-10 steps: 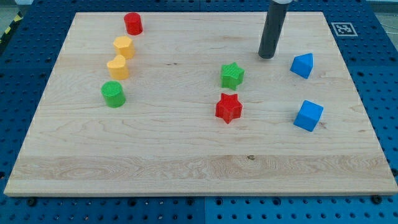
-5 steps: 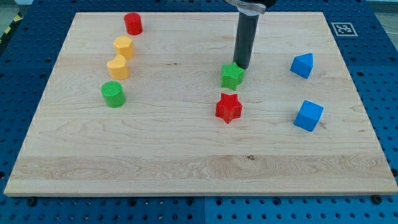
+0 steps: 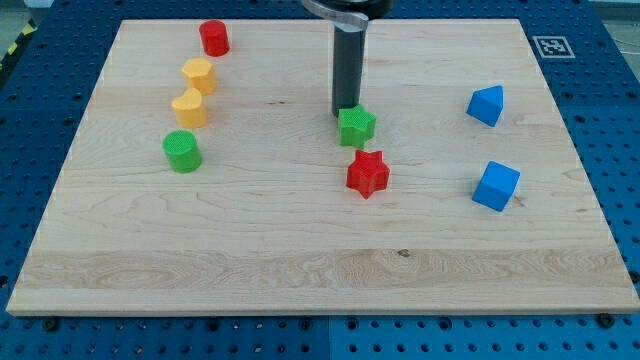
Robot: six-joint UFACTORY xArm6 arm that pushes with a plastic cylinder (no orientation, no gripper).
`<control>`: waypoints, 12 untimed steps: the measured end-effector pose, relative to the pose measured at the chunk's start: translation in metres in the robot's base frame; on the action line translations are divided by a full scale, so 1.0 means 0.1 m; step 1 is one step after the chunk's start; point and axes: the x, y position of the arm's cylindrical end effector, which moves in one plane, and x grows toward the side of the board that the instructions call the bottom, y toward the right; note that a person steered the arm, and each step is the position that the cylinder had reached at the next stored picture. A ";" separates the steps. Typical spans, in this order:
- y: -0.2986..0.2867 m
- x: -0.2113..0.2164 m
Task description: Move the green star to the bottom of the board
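While my tip (image 3: 345,111) sits on the board, it touches the top edge of the green star (image 3: 356,127), on the star's upper left side. The dark rod (image 3: 349,65) goes straight up from there and out of the view's top. I have no pincer, only this rod, so nothing is held.

The green star lies a bit right of the middle of the wooden board (image 3: 300,270), in its upper half. Just below it, a little to the view's right, lies the red star (image 3: 367,173). The two stars are very close, but I cannot tell if they touch.

On the view's right are two blue blocks, well apart from the stars. One blue block (image 3: 486,105) is higher up, and the other blue block (image 3: 496,186) is lower down.

On the view's left, four blocks make a bent line going down. At the top is the red round block (image 3: 214,38). Below it is a yellow block (image 3: 198,75), and just under that is one more yellow block (image 3: 189,108), very near it. Lowest is the green round block (image 3: 182,151).

The board lies on a blue counter (image 3: 620,120) with rows of small holes. A black and white square mark (image 3: 550,46) sits by the board's top right corner.
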 end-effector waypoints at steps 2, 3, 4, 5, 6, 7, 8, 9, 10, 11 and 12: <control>0.15 -0.15; 0.39 -0.45; 0.71 -0.63; 1.06 -0.67; 1.26 -0.62; 1.28 -0.33; 1.16 -0.13; 0.85 -0.11; 0.58 -0.11; 0.38 -0.11; 0.33 0.05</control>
